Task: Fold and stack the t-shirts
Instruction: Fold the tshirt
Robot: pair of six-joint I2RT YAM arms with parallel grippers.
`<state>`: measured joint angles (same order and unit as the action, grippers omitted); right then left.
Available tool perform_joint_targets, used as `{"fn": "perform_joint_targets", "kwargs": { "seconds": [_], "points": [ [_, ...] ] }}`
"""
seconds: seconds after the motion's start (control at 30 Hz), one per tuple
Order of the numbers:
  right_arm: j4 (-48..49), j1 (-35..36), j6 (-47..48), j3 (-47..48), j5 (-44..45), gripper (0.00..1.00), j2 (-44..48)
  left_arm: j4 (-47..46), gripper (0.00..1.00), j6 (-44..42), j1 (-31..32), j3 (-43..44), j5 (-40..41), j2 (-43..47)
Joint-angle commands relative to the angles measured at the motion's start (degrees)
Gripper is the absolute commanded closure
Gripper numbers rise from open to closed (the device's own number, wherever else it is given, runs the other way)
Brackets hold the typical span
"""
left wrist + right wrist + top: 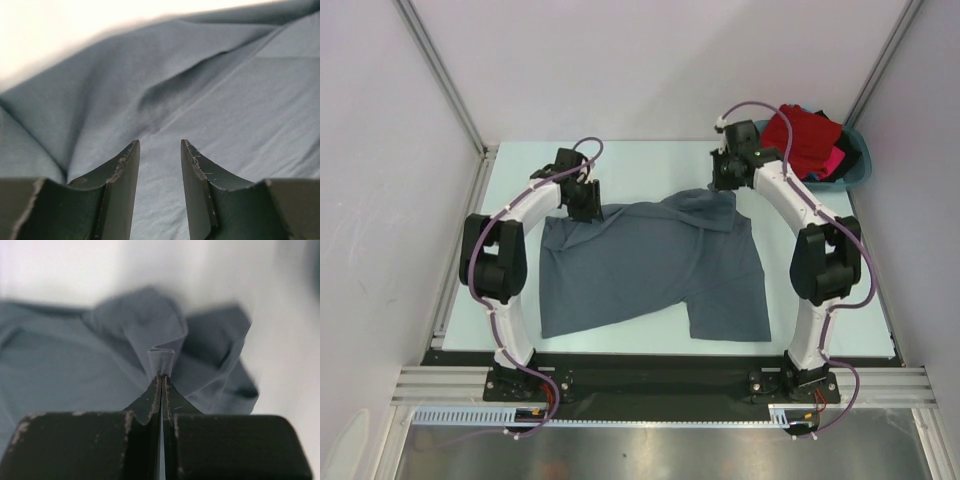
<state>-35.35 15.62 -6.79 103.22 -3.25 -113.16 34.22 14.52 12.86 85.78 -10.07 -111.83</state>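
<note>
The slate-grey t-shirt lies spread on the table, rumpled along its far edge. My right gripper is shut on a pinched fold of the shirt's far right corner, seen in the right wrist view bunched ahead of the closed fingers. My left gripper is open over the shirt's far left edge; in the left wrist view the cloth shows between and beyond the spread fingers, with nothing held. The red t-shirt with pink and dark ones lie in the basin.
A teal plastic basin stands at the table's far right corner. White walls and metal frame posts enclose the table on three sides. The arm bases stand on a rail at the near edge.
</note>
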Motion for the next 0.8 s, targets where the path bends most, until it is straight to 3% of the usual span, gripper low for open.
{"fn": "perform_joint_targets", "kwargs": {
  "seconds": [0.0, 0.17, 0.43, 0.53, 0.77],
  "points": [
    [-0.59, 2.4, 1.16, -6.61, 1.57, 1.0, 7.16, -1.87, 0.57, 0.15, 0.85, -1.31, -1.36, 4.08],
    [-1.21, 4.6, -0.07, -16.71, 3.16, 1.0, 13.57, -2.75, 0.57, 0.42, 1.02, -2.98, -1.45, 4.87],
    [-7.61, 8.1, -4.72, -24.99, 13.42, 1.0, 23.41, -2.58, 0.57, 0.42, 1.37, -2.9, -1.71, 5.4],
    [-9.99, 8.73, -7.8, -27.54, 18.53, 1.0, 24.57, -2.84, 0.57, 0.33, 1.55, -3.16, -1.8, 5.4],
    [-11.49, 10.57, -13.68, -34.3, 19.15, 1.0, 24.83, -2.66, 0.57, -0.2, 1.99, -3.78, -2.06, 5.4]
  ]
}}
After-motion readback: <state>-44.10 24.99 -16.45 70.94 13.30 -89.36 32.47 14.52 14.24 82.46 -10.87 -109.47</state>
